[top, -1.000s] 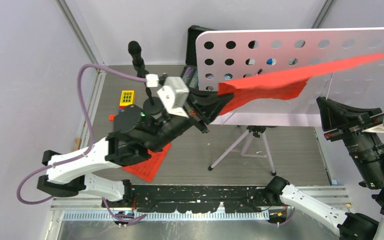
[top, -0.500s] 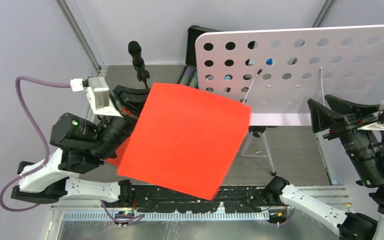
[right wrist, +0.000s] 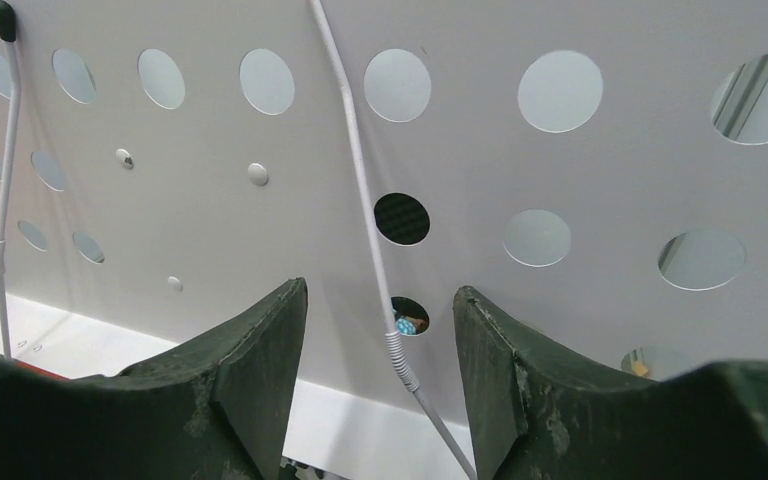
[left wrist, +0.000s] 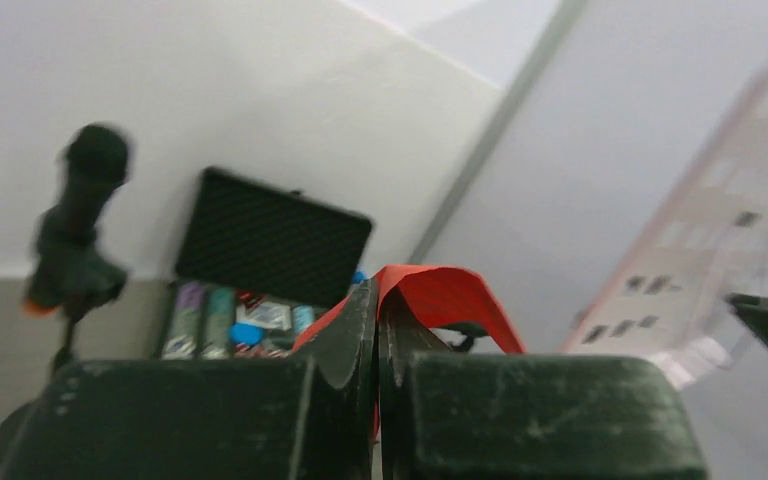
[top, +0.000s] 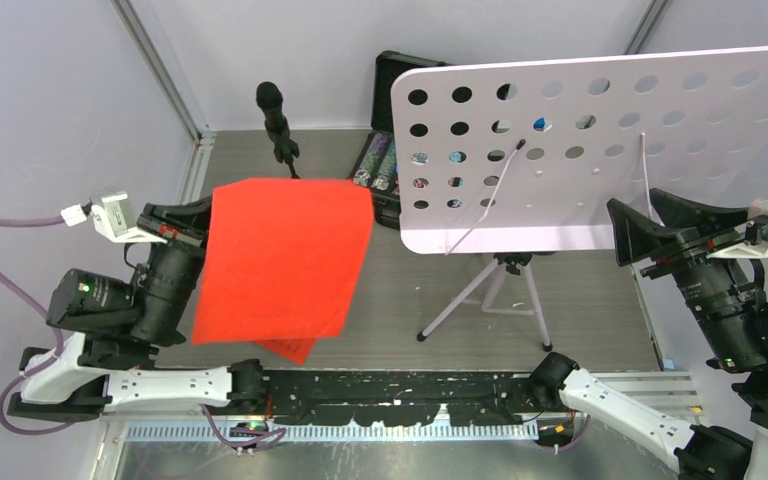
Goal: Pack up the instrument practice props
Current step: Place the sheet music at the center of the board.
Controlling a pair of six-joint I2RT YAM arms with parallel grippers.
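My left gripper (top: 198, 222) is shut on the left edge of a red sheet-music page (top: 280, 260), which hangs spread out over the left floor. In the left wrist view the page (left wrist: 450, 295) curls up from between the closed jaws (left wrist: 378, 300). A second red page (top: 292, 350) lies on the floor under it. The white hole-punched music rack (top: 600, 140) stands on silver tripod legs (top: 490, 290). My right gripper (top: 632, 205) stands open just in front of the rack (right wrist: 460, 170), its fingers either side of a white page-holder wire (right wrist: 360, 180). A black microphone (top: 273, 105) stands at the back left.
An open black case of poker chips (top: 385, 150) sits on the floor behind the rack, also visible in the left wrist view (left wrist: 270, 240). Grey walls close in the left and back. The microphone's base is hidden behind the held page.
My left arm swung left, pulling the red page off the rack and away from it. The right gripper opened.
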